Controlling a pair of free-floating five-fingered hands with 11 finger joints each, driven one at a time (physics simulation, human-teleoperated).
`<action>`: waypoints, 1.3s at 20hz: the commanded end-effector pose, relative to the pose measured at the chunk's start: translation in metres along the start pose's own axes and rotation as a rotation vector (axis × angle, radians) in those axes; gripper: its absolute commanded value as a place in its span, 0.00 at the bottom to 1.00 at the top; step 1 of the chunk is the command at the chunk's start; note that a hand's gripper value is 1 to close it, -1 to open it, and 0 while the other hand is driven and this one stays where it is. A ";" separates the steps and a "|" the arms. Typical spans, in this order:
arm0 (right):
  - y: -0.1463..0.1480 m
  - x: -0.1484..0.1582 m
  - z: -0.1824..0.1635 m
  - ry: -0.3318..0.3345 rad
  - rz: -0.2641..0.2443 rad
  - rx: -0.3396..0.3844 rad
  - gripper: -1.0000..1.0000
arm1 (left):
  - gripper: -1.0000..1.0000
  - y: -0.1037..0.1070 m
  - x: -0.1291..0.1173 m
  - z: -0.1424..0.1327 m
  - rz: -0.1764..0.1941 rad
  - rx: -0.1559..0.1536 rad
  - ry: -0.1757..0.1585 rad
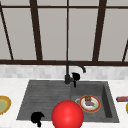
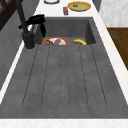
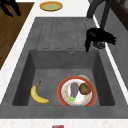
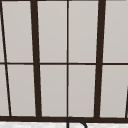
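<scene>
Two black hands work a kitchen sink: the right hand (image 1: 75, 76) hangs beside the faucet (image 1: 68, 72), fingers (image 3: 87, 45) drooping, nothing grasped, while the left hand (image 1: 37, 117) hovers, curled, over the draining board's front edge.

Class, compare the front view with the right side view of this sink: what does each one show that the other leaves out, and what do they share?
Front view alone: a red ball at the near edge. Right side view alone: a banana on the basin floor and the wooden floor. Both: the right hand by the faucet, the left hand off the sink's front, the red-rimmed plate of food, and a yellow dish on the counter.
</scene>
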 end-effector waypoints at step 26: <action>-0.014 -0.016 -0.032 -0.028 -0.051 0.127 1.00 | 0.50 0.000 0.000 0.000 0.000 0.000 0.000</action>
